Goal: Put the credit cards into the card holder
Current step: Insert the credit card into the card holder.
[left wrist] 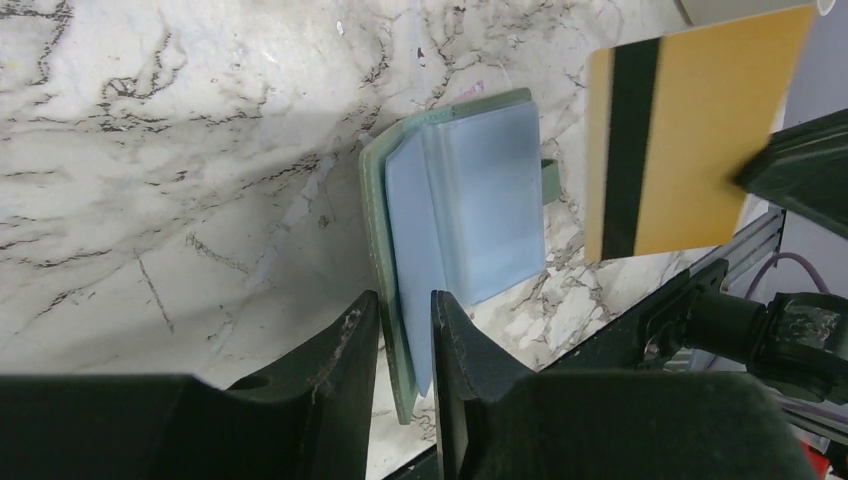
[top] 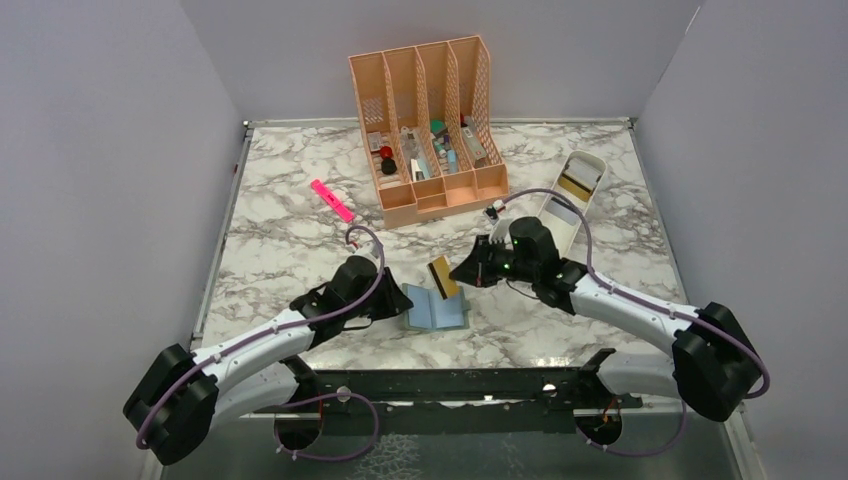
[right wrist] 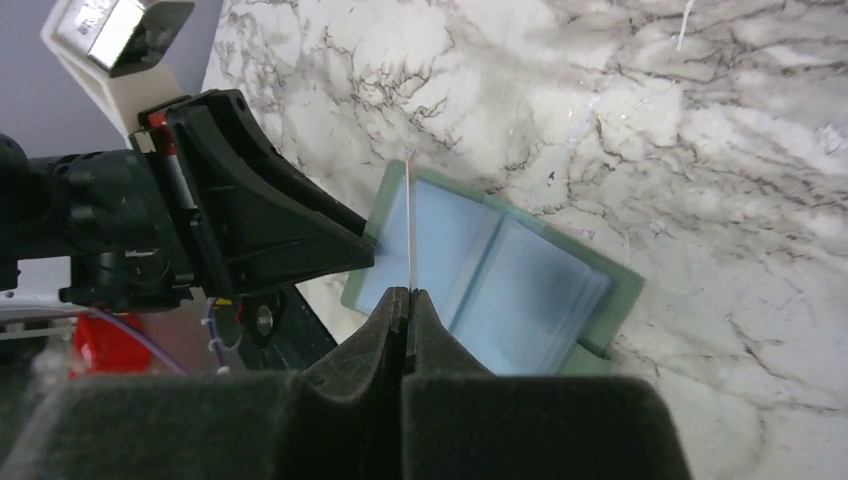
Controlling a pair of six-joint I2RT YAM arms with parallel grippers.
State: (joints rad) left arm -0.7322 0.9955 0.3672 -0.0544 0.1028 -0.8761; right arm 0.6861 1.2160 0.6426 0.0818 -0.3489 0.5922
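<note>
1. Our right gripper (right wrist: 408,297) is clenched on a gold credit card (top: 443,277), held on edge over the card holder (top: 436,312).
2. We see that holder lying open on the marble table (top: 280,240).
3. At its 9 o'clock, our left gripper (left wrist: 403,308) stands parted astride the cover edge.

Both my arms look alike: the left arm (top: 250,348) and the right arm (top: 635,303) are white-shelled links between bulky black joint housings. A thin purple cable (top: 372,240) loops along the outside of each. A small green light (top: 505,267) glows on the right wrist (I only see it from the top camera). The fingers (left wrist: 340,372) are matte black wedges, scuffed pale along their edges.
</note>
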